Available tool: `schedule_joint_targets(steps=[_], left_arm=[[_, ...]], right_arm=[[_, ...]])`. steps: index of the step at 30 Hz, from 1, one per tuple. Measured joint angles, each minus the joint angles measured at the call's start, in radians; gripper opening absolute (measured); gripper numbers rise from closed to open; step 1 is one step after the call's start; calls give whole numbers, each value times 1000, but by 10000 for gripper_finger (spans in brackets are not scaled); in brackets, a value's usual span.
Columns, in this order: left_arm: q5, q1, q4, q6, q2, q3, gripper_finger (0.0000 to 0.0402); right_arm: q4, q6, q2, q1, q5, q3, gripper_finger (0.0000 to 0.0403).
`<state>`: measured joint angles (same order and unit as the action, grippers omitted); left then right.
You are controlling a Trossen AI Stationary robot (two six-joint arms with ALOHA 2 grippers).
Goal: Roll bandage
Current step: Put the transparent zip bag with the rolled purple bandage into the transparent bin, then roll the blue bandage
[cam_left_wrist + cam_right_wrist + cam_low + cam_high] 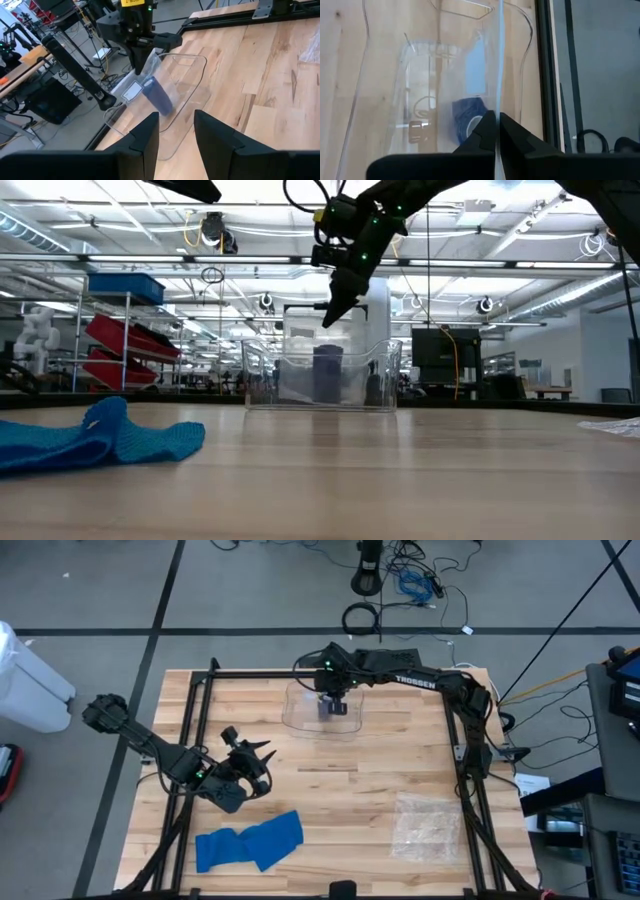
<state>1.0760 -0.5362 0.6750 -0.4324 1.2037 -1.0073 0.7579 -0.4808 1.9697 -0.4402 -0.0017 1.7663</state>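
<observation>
Right gripper (331,700), fingers pressed together, is over the middle of the clear bin – rolled bandage (327,708) just below.

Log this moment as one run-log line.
left gripper: open, empty, hovering near blue bandage | right gripper: shut, above clear bin | rolled bandage: inside bin | plastic bag: untouched

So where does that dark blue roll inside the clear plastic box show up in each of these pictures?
High view: dark blue roll at top centre, under the right gripper.
Low view: centre.
Left wrist view: centre.
Right wrist view: low centre.
Shared landmark: the clear plastic box around it.
</observation>
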Motion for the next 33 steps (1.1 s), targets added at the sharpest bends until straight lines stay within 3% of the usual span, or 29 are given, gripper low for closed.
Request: schedule_joint_targets(steps=[8,15,23,33], left_arm=[[0,0,0,0,0,0,130],[-6,0,0,-5,0,0,130],[-12,0,0,-5,0,0,130],[-25,0,0,48,0,0,130]], right_arm=[[-15,55,0,-39,2,9,6],[-11,119,2,-58,3,9,75],[-11,210,-4,-37,240,9,163],[-105,253,-138,105,294,9,169]])
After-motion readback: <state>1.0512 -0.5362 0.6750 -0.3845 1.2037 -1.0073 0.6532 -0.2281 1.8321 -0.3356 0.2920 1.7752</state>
